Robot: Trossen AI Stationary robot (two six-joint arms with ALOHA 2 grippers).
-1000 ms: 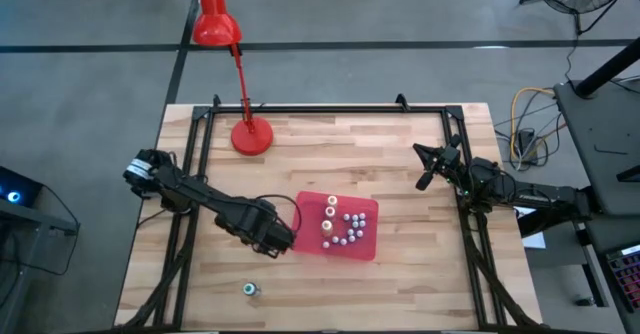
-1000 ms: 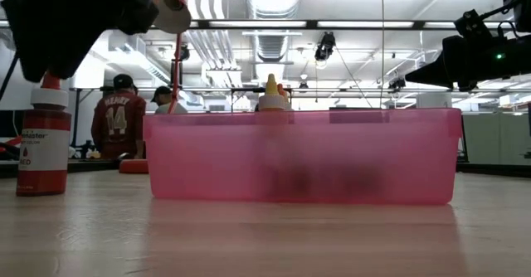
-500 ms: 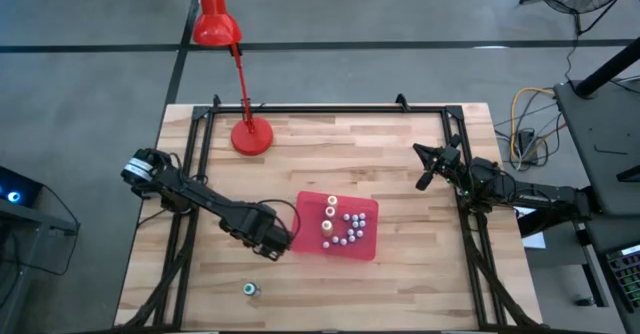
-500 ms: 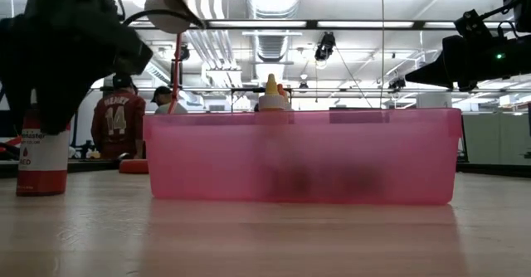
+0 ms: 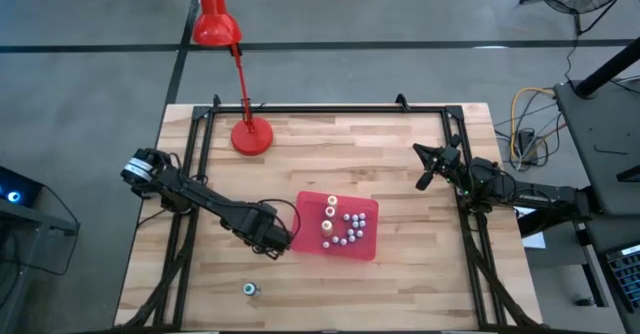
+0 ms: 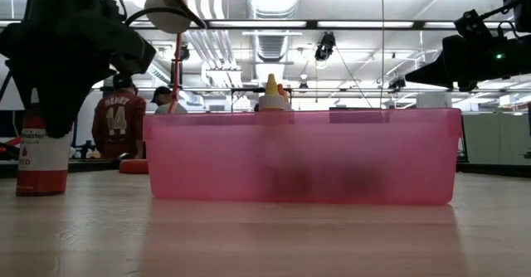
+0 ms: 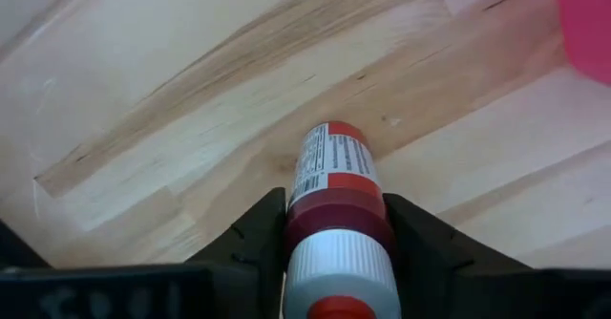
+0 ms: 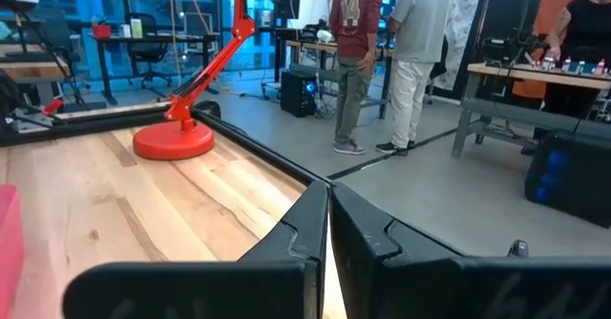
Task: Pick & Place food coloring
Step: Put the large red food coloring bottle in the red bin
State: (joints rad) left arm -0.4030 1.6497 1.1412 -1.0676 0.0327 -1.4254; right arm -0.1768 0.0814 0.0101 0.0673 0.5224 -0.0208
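Observation:
A red food coloring bottle (image 7: pixel 334 166) with a white cap stands upright on the wooden table, just left of a pink tray (image 5: pixel 305 209). My left gripper (image 5: pixel 272 244) is down over the bottle, its fingers shut on it; in the low view it covers the bottle's top (image 6: pixel 41 165). The tray holds several tiny food coloring bottles (image 5: pixel 350 229) and three taller tan-topped ones (image 6: pixel 271 94). A small teal-topped bottle (image 5: pixel 250 289) stands alone near the front edge. My right gripper (image 8: pixel 327 214) is shut and holds nothing at the table's right edge (image 5: pixel 425 169). My left gripper pinches the red bottle's upper body just below the white cap (image 7: pixel 336 219) between its two fingers (image 7: pixel 258 233), one on each side. The fingers come from above, pointing down. The bottle stands upright with its base (image 6: pixel 41 190) on the table.
A red desk lamp stands with its base (image 5: pixel 251 136) at the far left of the table. The pink tray's left wall is close to my left gripper. People stand in the room beyond the table (image 8: pixel 358 32).
My left gripper has come down over the red bottle, so that its body now hides the bottle's red tip and cap in the low view. The bottle has stayed upright in its place on the table.

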